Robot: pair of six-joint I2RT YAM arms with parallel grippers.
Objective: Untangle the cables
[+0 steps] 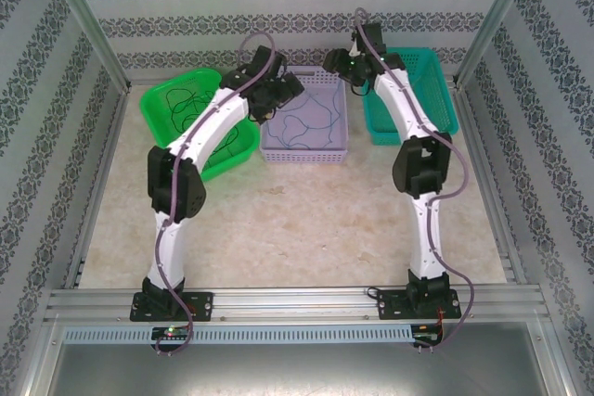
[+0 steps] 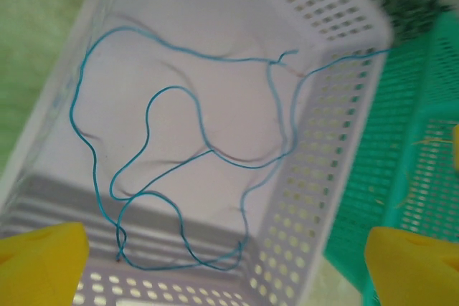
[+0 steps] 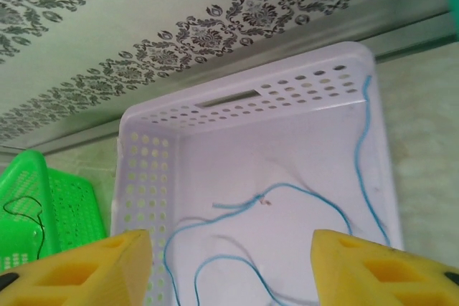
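Note:
A thin blue cable [image 2: 193, 155] lies in loose loops on the floor of the lavender basket [image 2: 344, 141]; it also shows in the right wrist view as the blue cable [image 3: 287, 198] and from above as the blue cable [image 1: 306, 127]. A dark green-black cable [image 1: 181, 99] lies in the bright green basket [image 1: 158, 113], seen too as the dark cable [image 3: 29, 213]. A yellowish-tan wire [image 2: 430, 141] shows faintly inside the teal basket [image 2: 401, 163]. My left gripper [image 2: 222, 270] hovers open above the lavender basket. My right gripper [image 3: 233, 270] hangs open over the same basket, holding nothing.
The teal basket [image 1: 413, 95] stands at the back right, the lavender basket [image 1: 306, 150] in the middle, the green one on the left. Patterned walls and metal frame posts [image 1: 83, 16] enclose the beige tabletop [image 1: 297, 220].

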